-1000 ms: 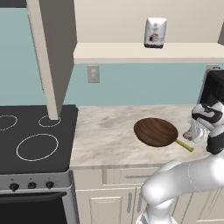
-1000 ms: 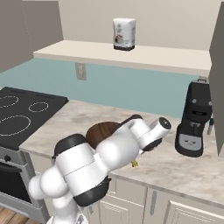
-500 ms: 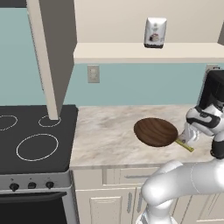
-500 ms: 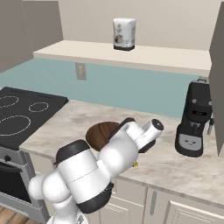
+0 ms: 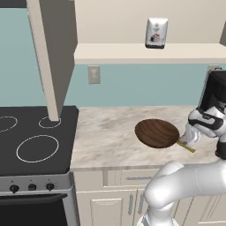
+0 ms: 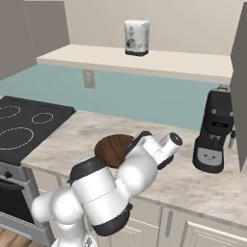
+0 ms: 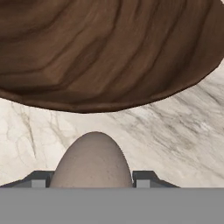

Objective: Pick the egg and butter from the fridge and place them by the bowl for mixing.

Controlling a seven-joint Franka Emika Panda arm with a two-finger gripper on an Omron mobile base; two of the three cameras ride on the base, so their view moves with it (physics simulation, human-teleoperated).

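My gripper (image 7: 92, 179) is shut on the egg (image 7: 92, 159), a pale beige oval wedged between the two fingertips. Just ahead lies the dark brown wooden bowl (image 7: 100, 52), close to the egg. From the left base view the gripper (image 5: 190, 138) hovers low over the counter at the right rim of the bowl (image 5: 156, 133). The butter (image 5: 187, 148), a thin yellow stick, lies on the counter beside the bowl, under the hand. In the right base view my arm covers part of the bowl (image 6: 112, 148). The fridge is out of view.
A black coffee machine (image 6: 215, 132) stands on the marble counter (image 5: 106, 137) to the right of the hand. A black stovetop (image 5: 31, 137) is at the left. A shelf (image 5: 145, 52) above carries a white bag (image 5: 156, 32).
The hand has shifted slightly towards the bowl while the egg stays in the grip. Bowl and butter have not moved.
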